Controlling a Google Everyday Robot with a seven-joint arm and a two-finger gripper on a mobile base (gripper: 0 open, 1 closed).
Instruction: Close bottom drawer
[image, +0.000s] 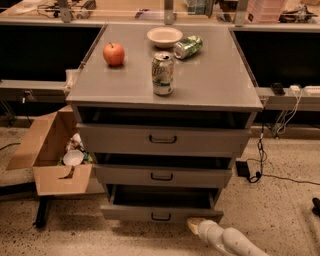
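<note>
The grey cabinet (165, 80) has three drawers. The bottom drawer (161, 214) has the slimmest front and a small dark bar handle (161, 217). It stands pulled out past the middle drawer (162, 176), with its shallow tray showing dark behind the front. My gripper (195, 224) is low at the drawer's right front corner, on the end of the white arm (232, 242) that comes in from the bottom right. Its tip lies just below the front panel's right end.
On the cabinet top stand a red apple (114, 54), an upright soda can (163, 74), a lying green can (188, 47) and a white bowl (165, 36). An open cardboard box (50, 155) sits at the left. Cables (260, 160) lie on the floor at the right.
</note>
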